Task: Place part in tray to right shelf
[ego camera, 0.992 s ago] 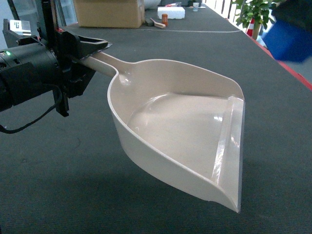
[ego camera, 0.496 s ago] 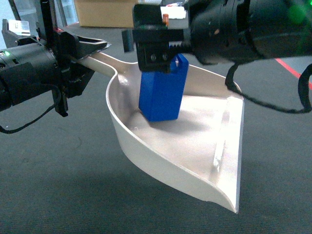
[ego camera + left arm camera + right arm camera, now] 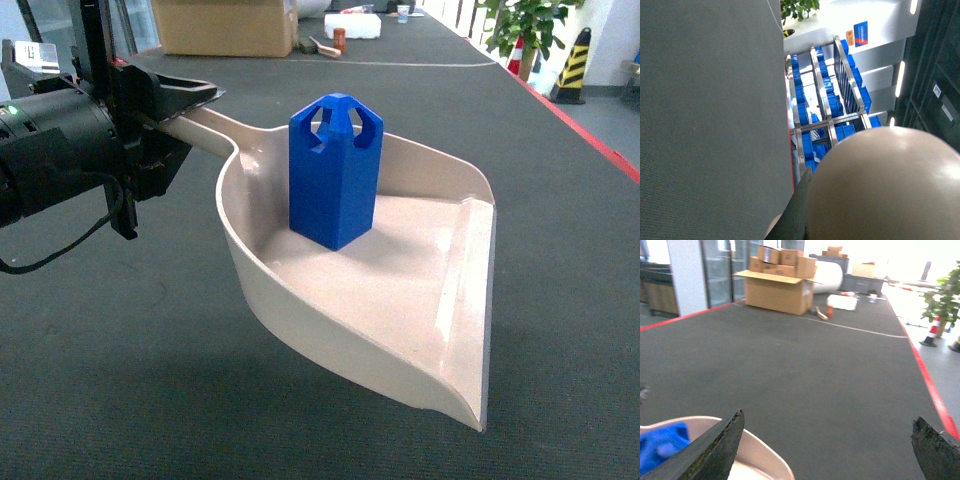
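The beige tray (image 3: 400, 300) hangs above the dark floor, and my left gripper (image 3: 195, 100) is shut on its long handle at the upper left. The blue part (image 3: 335, 180) stands upright on the tray's floor near the handle end, with nothing touching it. In the left wrist view the tray's underside (image 3: 880, 185) fills the lower right, and the right shelf (image 3: 825, 110) with blue crates shows far beyond it. My right gripper (image 3: 827, 420) is open and empty, away from the tray (image 3: 760, 460), with the part (image 3: 660, 445) a blur at the lower left. It is out of the head view.
A cardboard box (image 3: 225, 25) and a white foam box (image 3: 350, 25) sit on the floor at the back. A red floor line (image 3: 590, 130) runs along the right, with a striped cone (image 3: 572, 65) and a plant (image 3: 520, 25) beyond it.
The right gripper carried the blue part over the tray, let go of it and pulled out of the head view. The part now stands in the tray. The left arm held still.
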Controlling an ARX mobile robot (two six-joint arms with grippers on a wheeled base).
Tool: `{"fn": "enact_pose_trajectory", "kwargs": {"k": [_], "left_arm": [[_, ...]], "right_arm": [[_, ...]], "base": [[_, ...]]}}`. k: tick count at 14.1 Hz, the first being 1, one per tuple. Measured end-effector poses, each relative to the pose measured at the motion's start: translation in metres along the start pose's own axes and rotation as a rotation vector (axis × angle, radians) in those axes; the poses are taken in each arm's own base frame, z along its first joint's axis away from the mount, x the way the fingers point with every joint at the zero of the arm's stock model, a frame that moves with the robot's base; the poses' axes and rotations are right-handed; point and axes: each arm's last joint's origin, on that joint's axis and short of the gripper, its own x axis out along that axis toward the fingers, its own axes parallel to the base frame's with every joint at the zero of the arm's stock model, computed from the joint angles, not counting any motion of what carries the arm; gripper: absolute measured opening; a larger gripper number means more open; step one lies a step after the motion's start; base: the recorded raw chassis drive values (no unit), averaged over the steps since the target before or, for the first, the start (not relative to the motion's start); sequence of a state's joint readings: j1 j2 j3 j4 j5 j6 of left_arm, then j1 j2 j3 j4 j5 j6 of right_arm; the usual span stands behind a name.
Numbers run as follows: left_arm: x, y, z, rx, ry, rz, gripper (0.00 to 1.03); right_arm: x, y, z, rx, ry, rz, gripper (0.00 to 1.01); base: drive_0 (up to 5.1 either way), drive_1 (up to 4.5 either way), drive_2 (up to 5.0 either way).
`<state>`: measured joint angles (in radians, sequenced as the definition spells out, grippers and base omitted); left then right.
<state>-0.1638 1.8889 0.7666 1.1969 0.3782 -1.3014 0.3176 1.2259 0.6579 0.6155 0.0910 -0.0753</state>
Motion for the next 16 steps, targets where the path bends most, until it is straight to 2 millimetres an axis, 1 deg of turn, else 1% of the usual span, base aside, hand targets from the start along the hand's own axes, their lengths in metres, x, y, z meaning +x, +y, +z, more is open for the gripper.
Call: {"fn": "enact_pose_trajectory", "kwargs": {"k": [1, 2, 3, 4, 9, 10, 16], "left_arm": [[0.0, 0.0, 0.0, 0.0, 0.0, 0.0, 0.14], [0.0, 0.0, 0.0, 0.0, 0.0, 0.0, 0.14], [0.0, 0.0, 0.0, 0.0, 0.001, -0.001, 0.14], [0.0, 0.0, 0.0, 0.0, 0.0, 0.0, 0.14], [0.0, 0.0, 0.001, 0.0, -0.002, 0.001, 0.14], [-0.001, 0.001, 0.003, 0.001, -0.013, 0.002, 0.14], [0.0, 0.0, 0.0, 0.0, 0.0, 0.0, 0.14]], "right_arm": [[-0.021, -0.015, -0.008, -0.015, 0.017, -0.08, 0.98], [-0.043, -0.025, -0.02, -0.03, 0.044, -0.145, 0.98], [-0.084, -0.026, -0.05, -0.041, 0.16, -0.202, 0.98], [-0.102, -0.025, -0.045, -0.01, 0.119, -0.225, 0.98], [-0.1, -0.025, -0.046, -0.002, 0.129, -0.225, 0.98], [-0.101, -0.025, -0.046, -0.002, 0.128, -0.22, 0.98], [-0.1, -0.025, -0.046, -0.003, 0.133, -0.221, 0.98]], "base": [[0.0, 0.0, 0.0], [0.0, 0.0, 0.0], [0.0, 0.0, 0.0], [0.0, 0.0, 0.0], [0.0, 0.0, 0.0], [4.7, -3.56, -1.6], [4.9, -2.71, -2.4]]}}
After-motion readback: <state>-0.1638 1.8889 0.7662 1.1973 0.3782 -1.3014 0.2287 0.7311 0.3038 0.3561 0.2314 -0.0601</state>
